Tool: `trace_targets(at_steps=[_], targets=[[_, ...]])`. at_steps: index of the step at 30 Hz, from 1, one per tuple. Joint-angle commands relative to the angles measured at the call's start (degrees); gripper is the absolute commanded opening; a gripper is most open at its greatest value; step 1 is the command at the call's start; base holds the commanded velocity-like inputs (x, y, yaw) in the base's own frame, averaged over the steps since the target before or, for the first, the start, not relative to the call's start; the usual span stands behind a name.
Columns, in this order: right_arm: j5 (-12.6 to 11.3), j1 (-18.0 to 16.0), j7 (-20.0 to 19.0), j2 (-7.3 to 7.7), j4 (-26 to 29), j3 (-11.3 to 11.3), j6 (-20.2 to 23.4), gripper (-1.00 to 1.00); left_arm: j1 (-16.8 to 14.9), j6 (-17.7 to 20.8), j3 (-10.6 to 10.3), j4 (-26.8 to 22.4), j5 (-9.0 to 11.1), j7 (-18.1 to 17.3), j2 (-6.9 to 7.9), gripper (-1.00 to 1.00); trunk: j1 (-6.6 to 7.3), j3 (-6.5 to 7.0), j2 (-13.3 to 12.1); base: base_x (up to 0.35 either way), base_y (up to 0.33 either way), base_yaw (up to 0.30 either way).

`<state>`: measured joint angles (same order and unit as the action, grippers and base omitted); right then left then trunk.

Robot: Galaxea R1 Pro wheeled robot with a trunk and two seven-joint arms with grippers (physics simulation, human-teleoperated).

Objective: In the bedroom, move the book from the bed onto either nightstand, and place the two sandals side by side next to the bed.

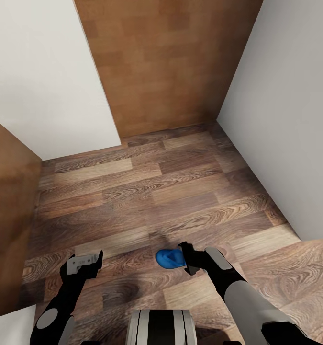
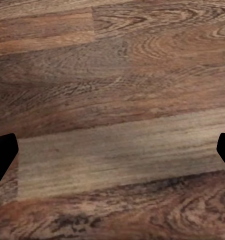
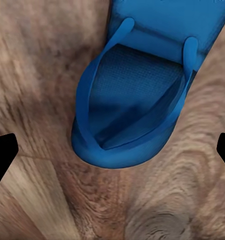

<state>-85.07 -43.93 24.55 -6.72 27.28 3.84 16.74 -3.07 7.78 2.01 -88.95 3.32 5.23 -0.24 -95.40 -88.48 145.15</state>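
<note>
Wood-plank floor point(image 1: 180, 191) fills frame centre, white walls point(image 1: 285, 120) at upper left and right. Blue sandal point(image 1: 170, 258) at lower centre, in front of open right end effector point(image 1: 186, 258). Left end effector point(image 1: 84, 264) lower left, fingers apart, holding nothing.

One bright blue sandal point(image 1: 170, 258) shows — a flat flip-flop with a rounded end and a Y-shaped strap arching over its sole. In the head view it sits low in the picture, at the tip of the right gripper point(image 1: 186, 259), though the gripper does not grip it. The right wrist view gives the sandal point(image 3: 137, 100) from close by — strap raised, textured footbed beneath it, rounded end nearest the camera, wood-plank floor point(image 3: 37, 200) of the bedroom behind it.
</note>
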Motion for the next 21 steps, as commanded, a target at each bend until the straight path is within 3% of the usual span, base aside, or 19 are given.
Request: trace_targets(at_steps=[1,7,21], targets=[[-0.20,-0.01,0.34,0.04,0.11,0.20,0.05,1.00,-0.01,0.30,0.02,-0.09,0.34,0.13,-0.02,1.00,0.01,-0.03,0.01,0.000,0.000,0.000],[-0.10,0.00,0.32,0.04,0.14,0.21,0.04,1.00,-0.01,0.30,0.02,-0.09,0.34,0.13,-0.02,1.00,0.01,-0.03,0.01,0.000,0.000,0.000],[-0.09,-0.01,0.33,0.03,0.14,0.21,0.04,1.00,-0.01,0.30,-0.04,0.61,0.26,0.13,-0.02,1.00,-0.35,-3.14,0.20,0.000,0.000,0.000]])
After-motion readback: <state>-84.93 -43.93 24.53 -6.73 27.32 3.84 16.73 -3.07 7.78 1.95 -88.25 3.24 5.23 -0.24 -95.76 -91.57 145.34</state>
